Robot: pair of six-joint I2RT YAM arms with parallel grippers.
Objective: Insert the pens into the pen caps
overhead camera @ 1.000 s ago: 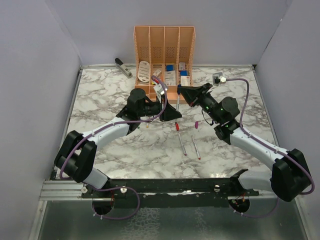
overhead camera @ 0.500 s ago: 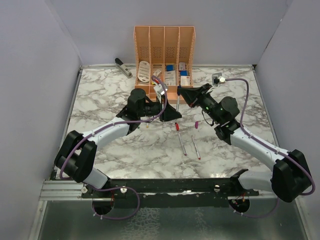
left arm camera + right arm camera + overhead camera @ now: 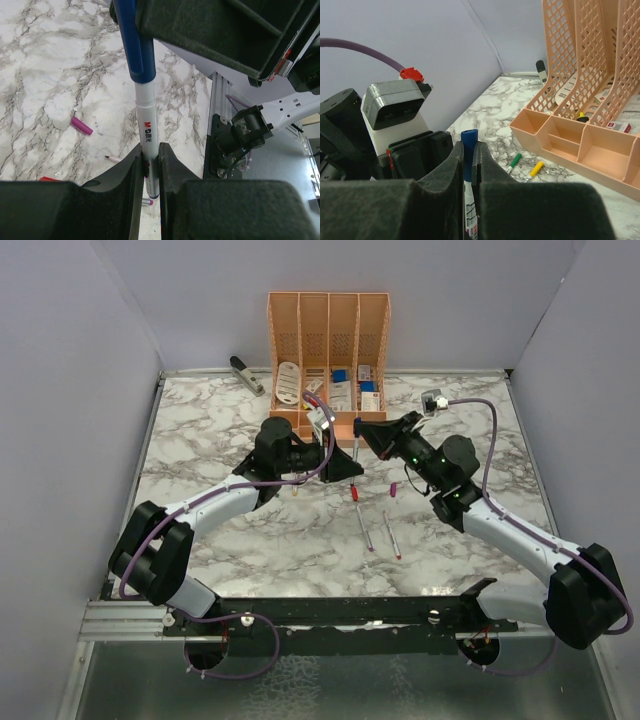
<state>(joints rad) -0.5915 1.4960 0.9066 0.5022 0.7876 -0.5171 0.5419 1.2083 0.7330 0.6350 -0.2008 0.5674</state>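
Left gripper (image 3: 150, 161) clamps pen (image 3: 146, 117), right gripper (image 3: 468, 151) clamps its blue cap (image 3: 469, 136); capped end points toward right gripper.

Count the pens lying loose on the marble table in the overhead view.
2: a red-ended pen near the middle, and a second pen just right of it. More may hide under the arms.

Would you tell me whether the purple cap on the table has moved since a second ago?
No. The purple cap keeps its spot relative to the orange organiser.

The marble table (image 3: 200, 430) bears an orange organizer (image 3: 328, 330), grey tool (image 3: 246, 374), pens (image 3: 365, 526) and caps (image 3: 393, 489).
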